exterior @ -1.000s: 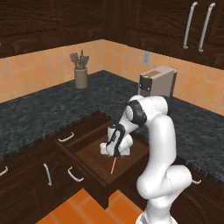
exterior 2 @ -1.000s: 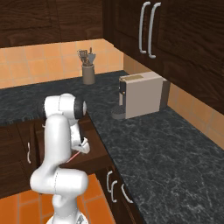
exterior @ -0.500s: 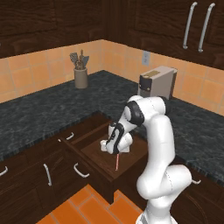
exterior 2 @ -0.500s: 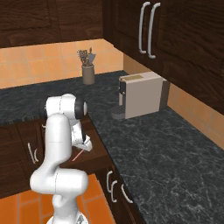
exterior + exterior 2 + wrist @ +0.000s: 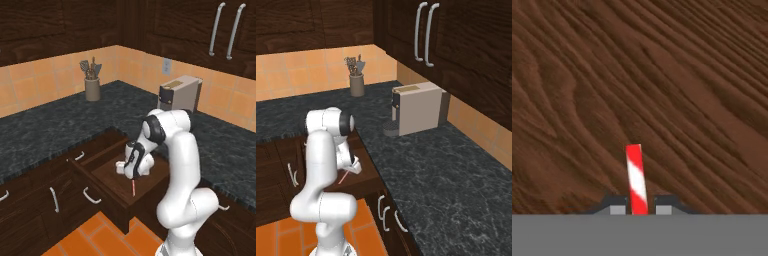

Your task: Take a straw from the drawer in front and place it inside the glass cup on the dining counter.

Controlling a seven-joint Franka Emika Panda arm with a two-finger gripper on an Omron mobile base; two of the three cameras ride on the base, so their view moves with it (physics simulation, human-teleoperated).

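**Gripper around the straw inside the open drawer**

The white arm bends down into the pulled-out dark brown wooden drawer, whose curved silver handle sits on its flat front panel. The two-finger gripper is closed narrowly around the thin red-and-white striped straw; in the hand view its two dark fingertips stand on either side of the straw with a small gap at each side, and the straw runs out from between them over the drawer's brown wood-grain floor. In the left base view the straw juts out below the gripper, above the drawer floor and near the drawer's front right corner. In the right base view the straw slants beside the arm, over the drawer. On the black speckled worktop beyond the drawer stand a grey utensil pot and, right of the drawer, a beige coffee machine.
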